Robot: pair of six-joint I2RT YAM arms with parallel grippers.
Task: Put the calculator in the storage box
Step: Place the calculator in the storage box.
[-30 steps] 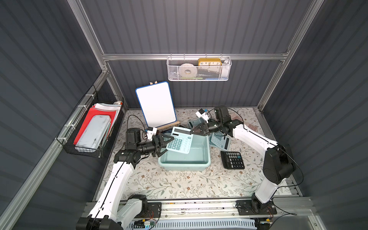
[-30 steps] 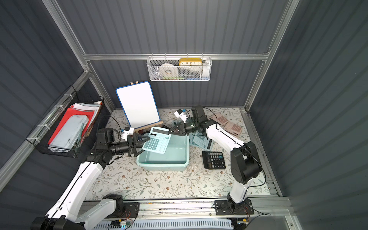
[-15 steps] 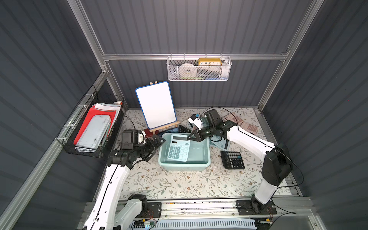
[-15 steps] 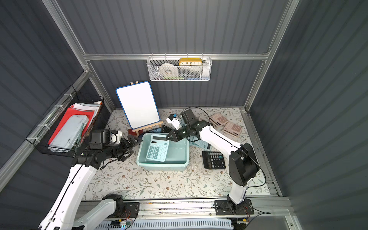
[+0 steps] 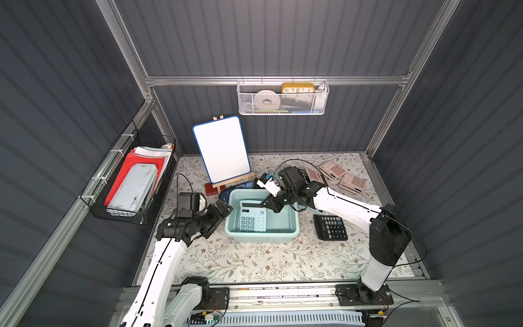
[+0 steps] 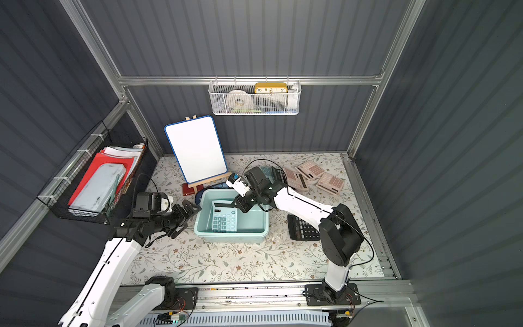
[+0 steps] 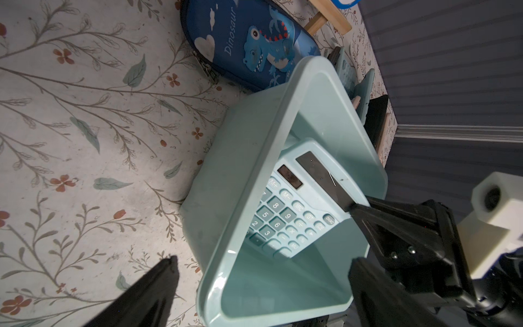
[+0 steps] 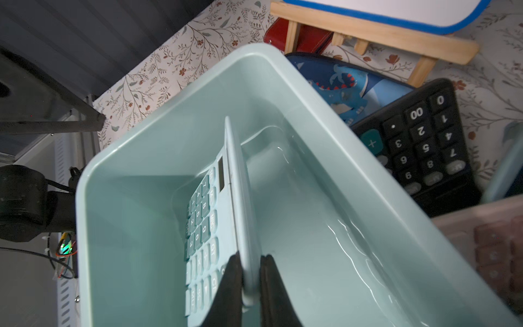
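My right pincer [image 8: 251, 259] pinches one pale teal, dark-keyed calculator [image 5: 252, 220] in the one box [image 5: 261, 237]. My left pincer [image 5: 221, 218] gapes wide.

I work in a lab test cell: grey panel walls [image 5: 283, 36], aluminium framing [image 5: 198, 80], a mounting rail [image 5: 283, 295] along the near edge.

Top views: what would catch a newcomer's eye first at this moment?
The pale mint storage box in the middle of the floral table, with a teal calculator inside it and the right gripper shut on the calculator's display end. Next, the left gripper, open and empty just outside the box on the left arm's side, and the white board standing behind the box.
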